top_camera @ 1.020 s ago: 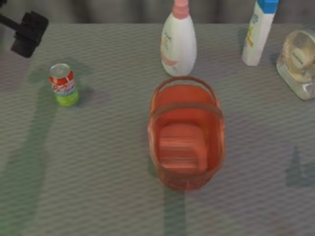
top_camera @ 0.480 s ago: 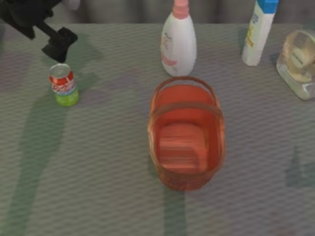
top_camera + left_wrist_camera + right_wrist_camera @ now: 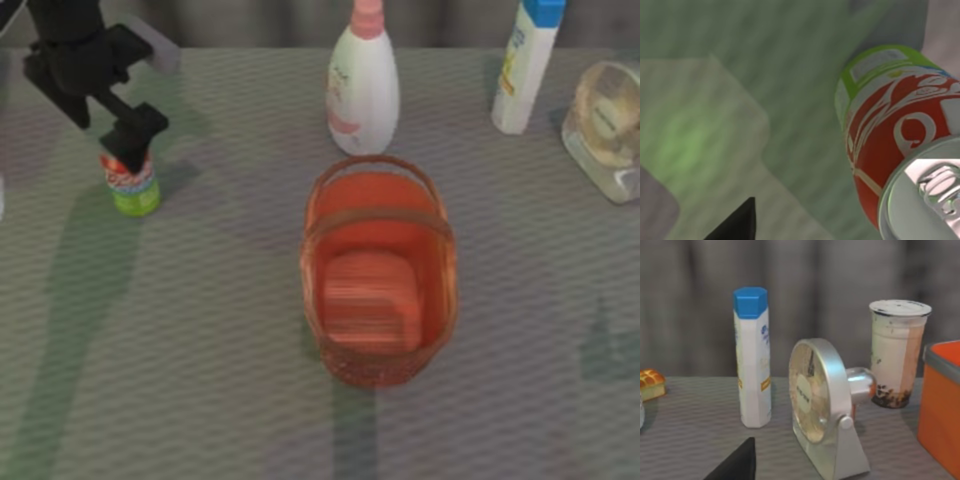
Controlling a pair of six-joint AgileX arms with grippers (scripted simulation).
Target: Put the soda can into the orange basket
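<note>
Over the surface's far-left corner, left claw [image 3: 128, 140] hides the upright red-and-green soda can's [image 3: 133, 185] silver top; finger spacing indeterminate. Oval orange woven basket [image 3: 378, 270] sits mid-surface.

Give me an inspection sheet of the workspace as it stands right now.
Surface: grey patterned table.
Job's things: soda can upright at the left; orange basket at the middle, nothing inside.
Clutter: white bottle with pink cap, white bottle with blue cap and small fan along the far edge; drink cup, orange box and bread in the right wrist view.
Grippers: left gripper directly over the can; right gripper not in the top view.
Cables: nothing seen.
Surroundings: grey backdrop.
</note>
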